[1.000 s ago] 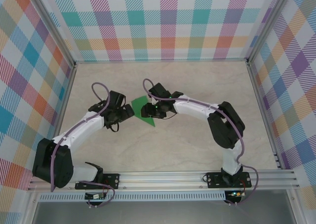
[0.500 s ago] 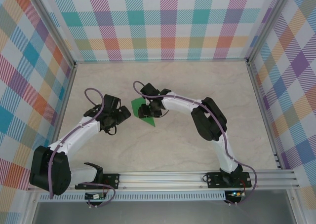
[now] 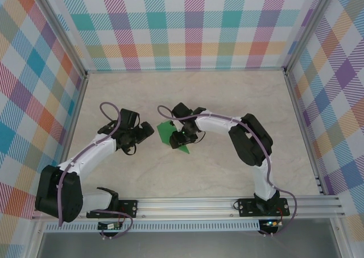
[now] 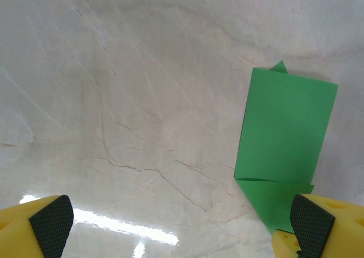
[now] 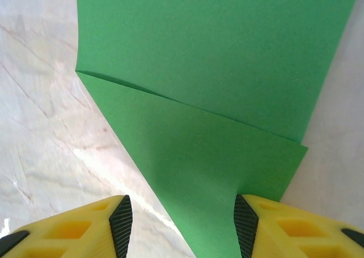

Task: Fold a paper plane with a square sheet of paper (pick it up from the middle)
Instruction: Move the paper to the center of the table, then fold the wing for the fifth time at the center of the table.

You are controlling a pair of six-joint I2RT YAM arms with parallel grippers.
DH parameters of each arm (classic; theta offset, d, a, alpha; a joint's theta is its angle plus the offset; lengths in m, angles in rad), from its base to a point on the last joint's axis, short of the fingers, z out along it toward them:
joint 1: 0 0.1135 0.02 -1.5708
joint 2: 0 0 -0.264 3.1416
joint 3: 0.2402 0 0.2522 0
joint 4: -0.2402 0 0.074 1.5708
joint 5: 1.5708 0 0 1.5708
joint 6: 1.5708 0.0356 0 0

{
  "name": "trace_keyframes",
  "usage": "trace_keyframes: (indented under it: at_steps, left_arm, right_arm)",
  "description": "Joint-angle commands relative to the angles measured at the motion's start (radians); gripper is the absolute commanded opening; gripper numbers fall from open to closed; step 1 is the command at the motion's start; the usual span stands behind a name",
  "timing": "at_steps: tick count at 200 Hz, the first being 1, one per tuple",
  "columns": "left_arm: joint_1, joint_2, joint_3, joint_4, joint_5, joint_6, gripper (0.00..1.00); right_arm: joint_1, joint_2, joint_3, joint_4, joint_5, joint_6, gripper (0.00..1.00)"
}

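Observation:
The square sheet of paper is a bright green folded shape with a pointed end, lying flat on the marble table top. Seen from the right wrist, the green paper shows a diagonal crease. My right gripper hovers over the sheet's right part. Its jaws stand partly open, with the pointed end lying between the black pads. My left gripper sits just left of the sheet, wide open over bare table. The paper lies off to its right, its tip next to the right fingertip.
The pale marble table is fenced by checked walls on three sides. An aluminium rail with both arm bases runs along the near edge. Free room lies behind and to the right of the paper.
My right gripper has come back towards the near side over the paper, and the sheet has shifted slightly nearer and rightwards. The left gripper has barely moved.

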Motion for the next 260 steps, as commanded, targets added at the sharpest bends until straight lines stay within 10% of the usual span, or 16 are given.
trace_keyframes:
  at_steps: [1,68,260]
  left_arm:
    - [0.013,0.018,-0.024,0.043,0.075,0.015,1.0]
    - [0.011,0.038,-0.122,0.279,0.257,-0.076,0.95]
    - [-0.071,0.287,-0.076,0.468,0.443,-0.126,0.43]
  right_arm:
    - [-0.007,-0.086,-0.007,-0.002,-0.007,0.008,0.52]
    - [-0.016,-0.082,-0.056,0.22,-0.023,0.334,0.44]
    - [-0.068,-0.025,-0.109,0.235,-0.091,0.308,0.28]
